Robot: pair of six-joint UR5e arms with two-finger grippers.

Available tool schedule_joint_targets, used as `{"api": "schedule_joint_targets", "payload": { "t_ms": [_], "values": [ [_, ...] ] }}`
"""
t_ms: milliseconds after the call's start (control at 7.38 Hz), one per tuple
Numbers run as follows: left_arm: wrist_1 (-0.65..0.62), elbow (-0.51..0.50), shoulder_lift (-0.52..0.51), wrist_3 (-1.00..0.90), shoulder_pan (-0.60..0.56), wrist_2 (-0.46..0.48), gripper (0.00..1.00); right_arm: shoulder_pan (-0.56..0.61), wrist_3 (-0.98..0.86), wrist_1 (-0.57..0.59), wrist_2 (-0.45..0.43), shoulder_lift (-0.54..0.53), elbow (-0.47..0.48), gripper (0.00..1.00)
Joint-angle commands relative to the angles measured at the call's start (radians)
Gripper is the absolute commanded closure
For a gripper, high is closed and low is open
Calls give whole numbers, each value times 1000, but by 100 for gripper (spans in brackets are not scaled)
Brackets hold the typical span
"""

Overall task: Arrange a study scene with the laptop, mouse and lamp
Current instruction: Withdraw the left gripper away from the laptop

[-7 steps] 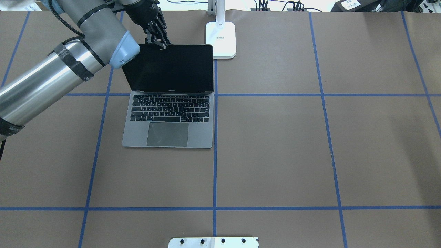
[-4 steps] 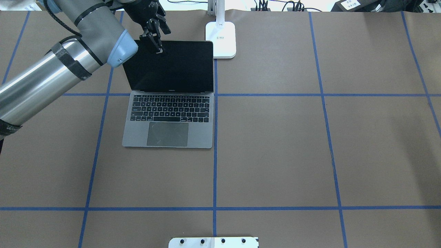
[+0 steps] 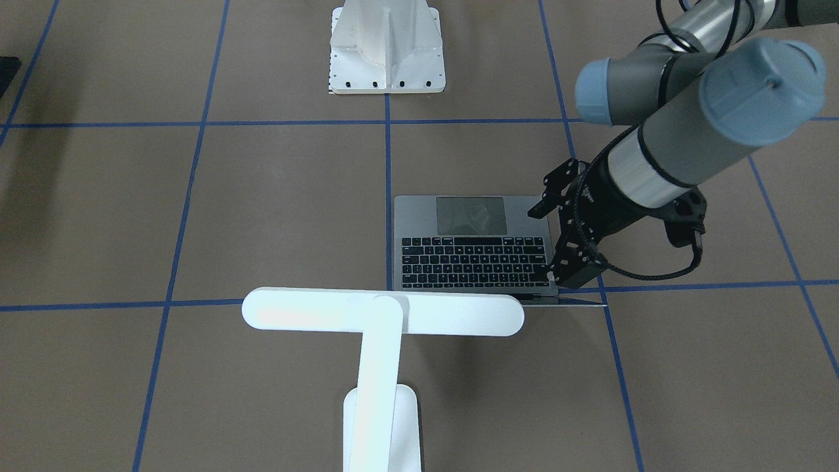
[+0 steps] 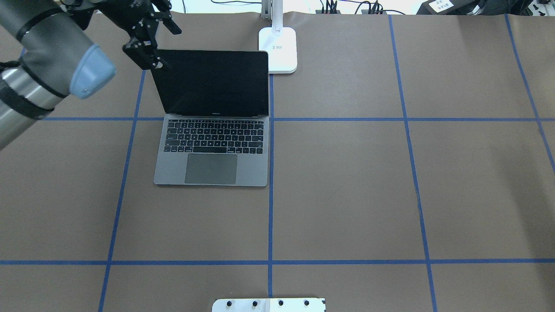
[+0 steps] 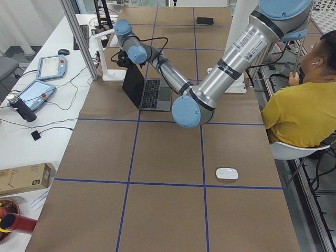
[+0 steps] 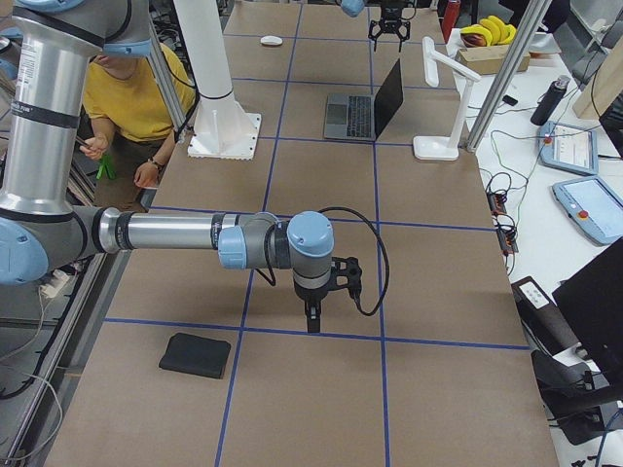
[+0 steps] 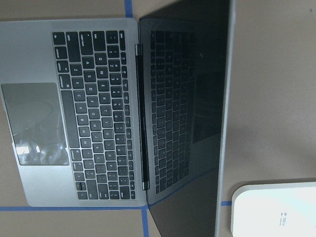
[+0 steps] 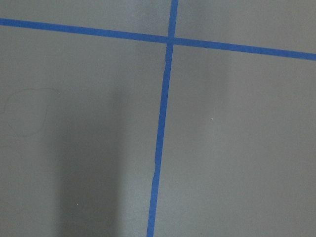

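Overhead exterior view: the laptop (image 4: 212,130) stands open towards the counter's far edge, with the lamp (image 4: 278,50) just beside it. The left hand (image 4: 164,47), spread wide and empty, hovers at the screen's corner. The mouse (image 5: 227,173) lies well apart near the counter's left end, and judging by that, placing it remains. The right hand is open.

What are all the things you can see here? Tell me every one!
laptop: one, grey with black keys, open on the table's left half.
lamp: one, white, at the far edge beside the laptop's screen.
mouse: one, white, towards the table's left end, far from the laptop.
black pad: one, black, towards the table's right end.
pedestal: one, white, at the robot's edge.
table: one, brown with blue tape lines.
handheld screens: two, grey, on the side bench.
person: one, yellow shirt, seated near the pedestal.
left gripper: one, black, open, by the lid's corner.
right gripper: one, black, pointing down near the black pad.
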State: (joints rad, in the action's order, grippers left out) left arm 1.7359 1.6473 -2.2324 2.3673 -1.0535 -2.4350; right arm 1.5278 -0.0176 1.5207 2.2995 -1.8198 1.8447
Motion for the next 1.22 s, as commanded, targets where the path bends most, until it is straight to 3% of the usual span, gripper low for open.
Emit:
{"api": "schedule_joint_targets", "payload": {
  "t_ms": [0,271,407,678,813,1084],
  "values": [
    [-6,232,176,-261,-48,4,0,2,-1,1,0,-1,-1,0],
    [-2,365,368,-575,-97,8,0,2,2,0,-2,-1,2,0],
    [-4,403,455,-822,-112,7,0,0,-5,-45,-5,-21,1,0],
    [-6,404,574,-1187,-193,5,0,2,-5,-283,1,-116,-31,0],
    [-7,393,632,-1393,-230,8,0,2,-8,-336,0,-156,-68,0],
    [-9,326,724,-1787,-317,7,0,23,-9,-335,11,-214,-94,0]
  ]
}}
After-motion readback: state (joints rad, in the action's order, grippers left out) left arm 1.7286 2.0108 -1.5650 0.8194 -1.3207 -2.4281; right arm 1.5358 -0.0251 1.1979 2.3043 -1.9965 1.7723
